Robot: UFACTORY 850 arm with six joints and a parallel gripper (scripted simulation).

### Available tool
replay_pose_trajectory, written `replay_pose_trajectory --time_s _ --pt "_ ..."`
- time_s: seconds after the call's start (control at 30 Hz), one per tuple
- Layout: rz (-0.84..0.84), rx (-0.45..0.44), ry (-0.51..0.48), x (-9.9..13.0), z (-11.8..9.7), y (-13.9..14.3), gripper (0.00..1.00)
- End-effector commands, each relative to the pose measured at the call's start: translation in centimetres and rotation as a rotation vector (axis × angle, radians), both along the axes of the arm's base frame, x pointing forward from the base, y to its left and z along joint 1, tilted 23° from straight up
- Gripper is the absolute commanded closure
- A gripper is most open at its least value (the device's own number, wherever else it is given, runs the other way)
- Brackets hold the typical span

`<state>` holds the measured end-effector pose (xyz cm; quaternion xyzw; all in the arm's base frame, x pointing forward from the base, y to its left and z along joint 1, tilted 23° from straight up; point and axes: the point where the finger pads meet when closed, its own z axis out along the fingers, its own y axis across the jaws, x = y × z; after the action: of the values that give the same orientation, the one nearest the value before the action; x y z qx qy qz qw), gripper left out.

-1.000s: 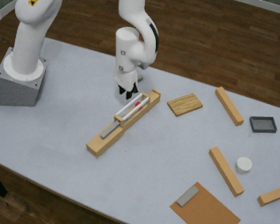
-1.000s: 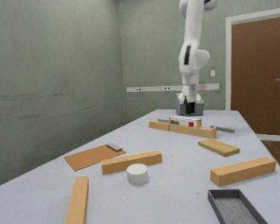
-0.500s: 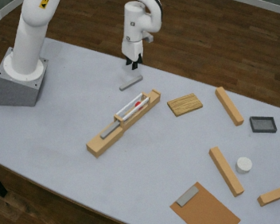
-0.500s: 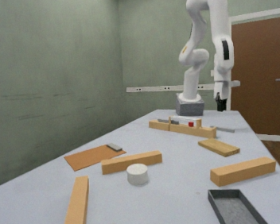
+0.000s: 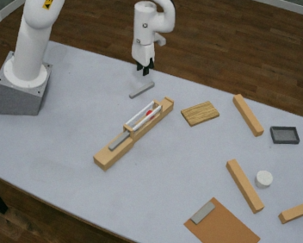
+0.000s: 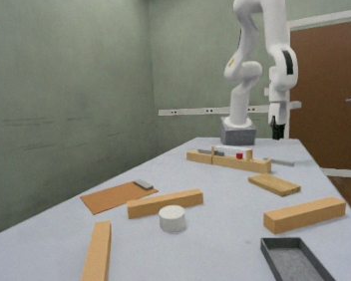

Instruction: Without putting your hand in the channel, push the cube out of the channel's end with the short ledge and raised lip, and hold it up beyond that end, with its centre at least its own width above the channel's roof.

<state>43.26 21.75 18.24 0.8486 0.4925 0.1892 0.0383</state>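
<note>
Green walls, brown door, wooden floor; pale grey bench [image 5: 67,172] across the room. Red cube [image 5: 150,113] inside the roofed channel [image 5: 145,116], toward the end nearest the bench's far edge, seen through the white bars of the roof. Channel set on a long wooden base [image 5: 133,133], diagonal, near the middle of the bench. Grey bar [image 5: 119,142] lying on the base at the channel's near-left mouth. Second grey bar [image 5: 141,90] flat on the bench toward the far edge, just under the gripper [image 5: 145,70]. Gripper hanging above that bar, pointing down, clear of it; jaws partly closed, gap narrow, nothing between them. Arm rising from a grey pedestal [image 5: 3,103] at the far-left corner. Toward the right edge: light wood slab [image 5: 200,113], wooden block [image 5: 248,115], dark tray [image 5: 285,134]. Toward the near-right corner: another wooden block [image 5: 244,185], white cylinder [image 5: 263,178], orange sheet [image 5: 224,228] with a small grey plate [image 5: 202,212] on it.
</note>
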Motion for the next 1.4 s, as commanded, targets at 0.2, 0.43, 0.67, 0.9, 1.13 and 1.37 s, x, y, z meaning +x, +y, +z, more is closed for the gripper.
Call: replay_pose_trajectory --time_s 0.2,0.43,0.67,0.9,1.13,1.37 --pt "-0.001 0.004 -0.013 0.0 0.0 0.0 0.61" --pt "-0.001 0.004 -0.013 0.0 0.0 0.0 0.61" --pt "-0.001 0.004 -0.013 0.1 -0.1 0.0 0.61" --pt "-0.001 0.004 -0.014 0.2 -0.4 0.1 0.61" --pt "-0.001 0.004 -0.014 0.4 -0.9 0.1 0.61" --pt "-0.001 0.004 -0.014 0.8 -2.0 0.3 0.61"
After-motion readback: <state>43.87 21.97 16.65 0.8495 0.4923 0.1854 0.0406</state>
